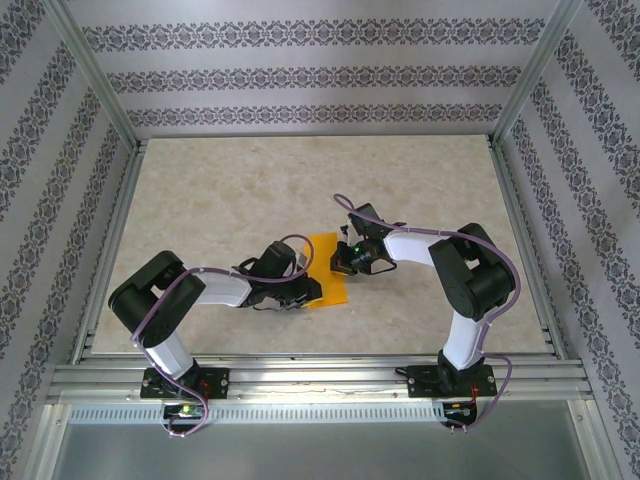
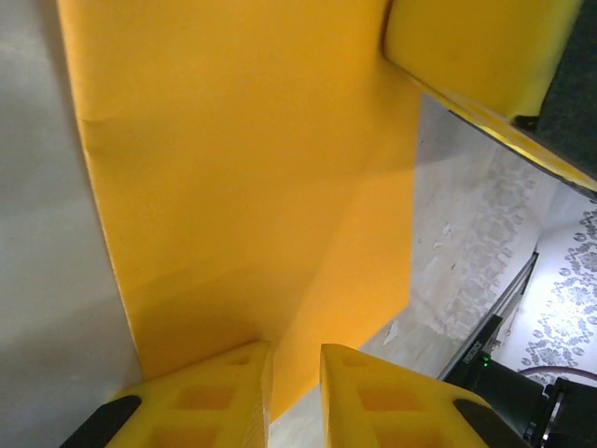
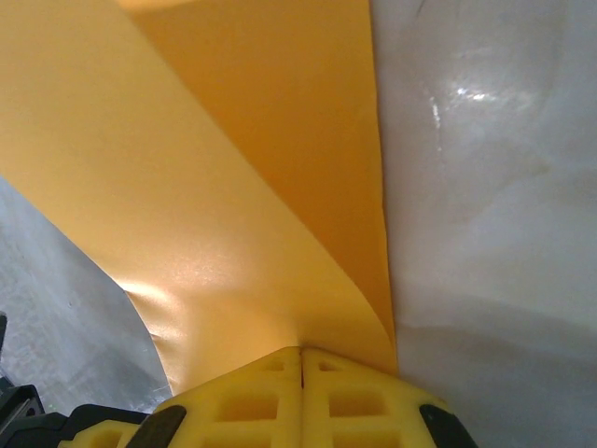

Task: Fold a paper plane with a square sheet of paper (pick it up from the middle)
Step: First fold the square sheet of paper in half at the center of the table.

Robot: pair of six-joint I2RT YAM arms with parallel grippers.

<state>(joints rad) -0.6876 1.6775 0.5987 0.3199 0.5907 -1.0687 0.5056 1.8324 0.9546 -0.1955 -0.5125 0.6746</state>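
Note:
The square sheet of paper (image 1: 325, 255) is bright orange and lies on the table between my two grippers. My right gripper (image 1: 343, 262) comes in from the right. In the right wrist view its yellow fingertips (image 3: 301, 350) are pressed together on the sheet's edge, and the paper (image 3: 215, 187) curls up off the table towards them. My left gripper (image 1: 308, 292) is at the sheet's near left edge. In the left wrist view its fingers (image 2: 296, 350) stand a narrow gap apart, with the paper (image 2: 252, 168) running under the left one. A right finger (image 2: 476, 47) shows at that view's top right.
The pale marbled table top (image 1: 230, 190) stretches behind and to both sides of the sheet. Aluminium rails (image 1: 300, 375) run along the near edge, with the arm bases bolted there. Patterned walls (image 1: 300, 80) and corner posts close in the other three sides.

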